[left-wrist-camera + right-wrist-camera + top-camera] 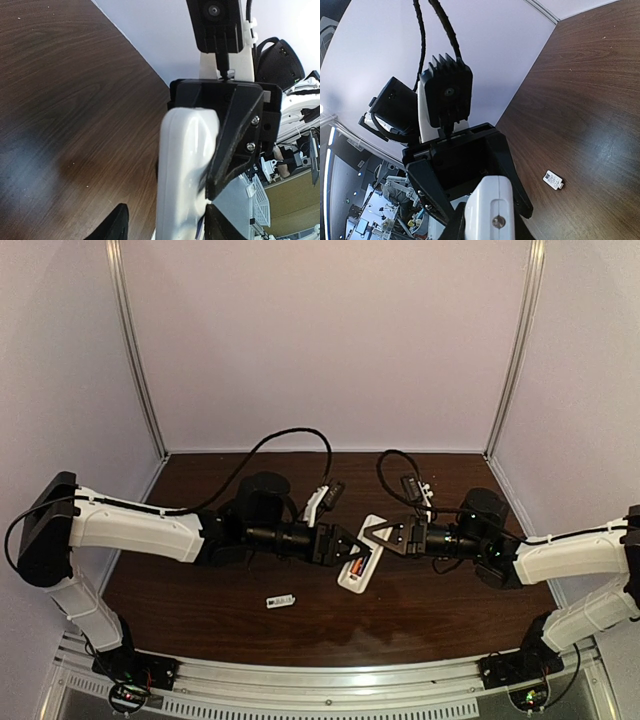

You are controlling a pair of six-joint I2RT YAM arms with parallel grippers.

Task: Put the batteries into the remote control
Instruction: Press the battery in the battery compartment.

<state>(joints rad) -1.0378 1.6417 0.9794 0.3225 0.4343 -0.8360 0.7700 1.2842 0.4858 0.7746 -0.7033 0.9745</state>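
Pale walls close in a dark wood bench (200, 610) that carries everything. Toward the left, near the front edge, a small white cover piece (281, 601) lies on its own, apart from the rest. Next comes the left pincer (348, 550), reaching over the remote control (353, 581). Its wrist view shows the jaws apart, one on either side of the white body without clamping it. An orange battery (357, 565) shows in the recess by its tips, the purple one beside it. On the right, the right pincer (377, 534) is clamped on the remote's far end, steadying it. The step in hand looks like seating a battery. The next move calls for pressing it flat into its slot, poles matched, with a firm hold on the right.
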